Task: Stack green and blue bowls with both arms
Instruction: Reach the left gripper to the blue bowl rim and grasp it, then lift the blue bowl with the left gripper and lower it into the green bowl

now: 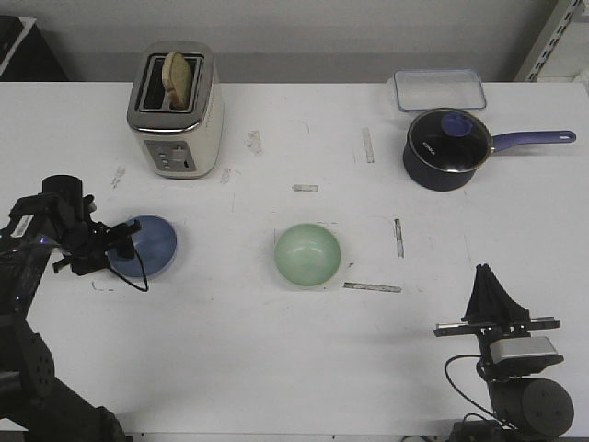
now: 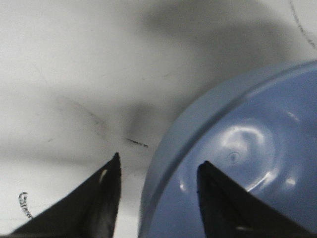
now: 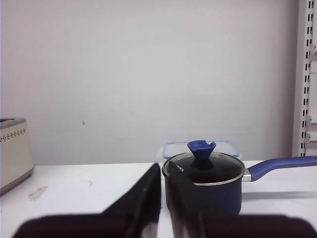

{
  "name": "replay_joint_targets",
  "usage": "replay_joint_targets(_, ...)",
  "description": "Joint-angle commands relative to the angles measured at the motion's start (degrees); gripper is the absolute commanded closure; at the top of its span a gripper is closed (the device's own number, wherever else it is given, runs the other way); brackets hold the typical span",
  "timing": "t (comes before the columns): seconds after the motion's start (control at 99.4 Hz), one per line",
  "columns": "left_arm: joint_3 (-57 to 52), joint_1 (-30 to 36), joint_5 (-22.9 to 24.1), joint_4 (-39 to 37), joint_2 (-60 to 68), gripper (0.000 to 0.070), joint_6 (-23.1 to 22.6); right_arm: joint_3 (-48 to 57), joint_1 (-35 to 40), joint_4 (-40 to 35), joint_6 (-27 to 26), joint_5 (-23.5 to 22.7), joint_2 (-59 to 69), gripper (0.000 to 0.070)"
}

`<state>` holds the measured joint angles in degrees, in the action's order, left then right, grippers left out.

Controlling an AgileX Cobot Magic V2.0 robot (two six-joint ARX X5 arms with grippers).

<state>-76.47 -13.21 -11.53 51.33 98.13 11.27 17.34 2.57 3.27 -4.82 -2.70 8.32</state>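
The blue bowl [image 1: 149, 245] sits on the white table at the left. My left gripper [image 1: 123, 242] is open at the bowl's left rim. In the left wrist view the gripper [image 2: 159, 161] straddles the rim of the blue bowl [image 2: 247, 148], with one finger inside the bowl and one outside over the table, and neither is pressed on it. The green bowl [image 1: 307, 255] stands upright and empty at the table's middle, apart from both arms. My right gripper [image 1: 485, 276] is shut and empty at the front right, pointing away from me; it also shows in the right wrist view [image 3: 163, 171].
A cream toaster [image 1: 175, 110] with bread in it stands at the back left. A dark blue pot [image 1: 446, 147] with a glass lid and long handle stands at the back right, also in the right wrist view [image 3: 204, 181]. A clear container [image 1: 440, 89] lies behind it.
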Motion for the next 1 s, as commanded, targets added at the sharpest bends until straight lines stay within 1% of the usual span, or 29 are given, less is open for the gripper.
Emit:
replay_joint_targets(0.0,-0.92,-0.22,0.13,-0.09,0.94,0.0633,-0.48,0.33,0.0,0.61,-0.72,0.13,-0.09,0.0687)
replay_joint_targets(0.04,-0.92,-0.22,0.13,-0.28,0.94,0.0655,-0.48,0.33,0.0,0.61,-0.72,0.13,-0.09,0.0687)
replay_joint_targets(0.181,-0.92,-0.2,0.17,-0.52,0.87,0.0665,-0.5,0.33,0.0,0.61,-0.72,0.13,-0.09,0.0687)
replay_joint_targets(0.211,-0.92,-0.13,0.15,-0.44,0.7,0.0679,-0.48,0.33,0.0,0.61,-0.72,0.13,-0.09,0.0687)
replay_joint_targets(0.231,-0.94,0.04,0.13,-0.39,0.57,0.07,-0.48,0.33,0.0,0.61,-0.72,0.13,-0.09,0.0687)
replay_joint_targets(0.423,-1.36,1.03,-0.13,-0.13,-2.84,0.07,0.46,0.33,0.0,0.63,-0.7,0.13,-0.09,0.0687)
replay_joint_targets(0.594,-4.55,3.52,-1.05,2.95,-6.56,0.07,1.64,0.33,0.0,0.61,-0.7,0.13,-0.09,0.0687)
replay_joint_targets(0.684,-7.69,6.34,-1.18,5.07,-7.04,0.07,2.16,0.33,0.0,0.61,-0.72,0.13,-0.09,0.0687)
replay_joint_targets(0.765,-10.49,10.19,-1.18,5.64,-7.04,0.07,3.93,0.33,0.0,0.61,-0.7,0.13,-0.09,0.0687)
replay_joint_targets(0.886,-13.18,16.72,-1.18,3.78,-7.02,0.07,6.93,0.33,0.0,0.61,-0.7,0.13,-0.09,0.0687)
replay_joint_targets(0.986,-13.79,22.64,-1.18,0.81,-7.02,0.07,9.2,0.33,0.0,0.61,-0.72,0.13,-0.09,0.0687)
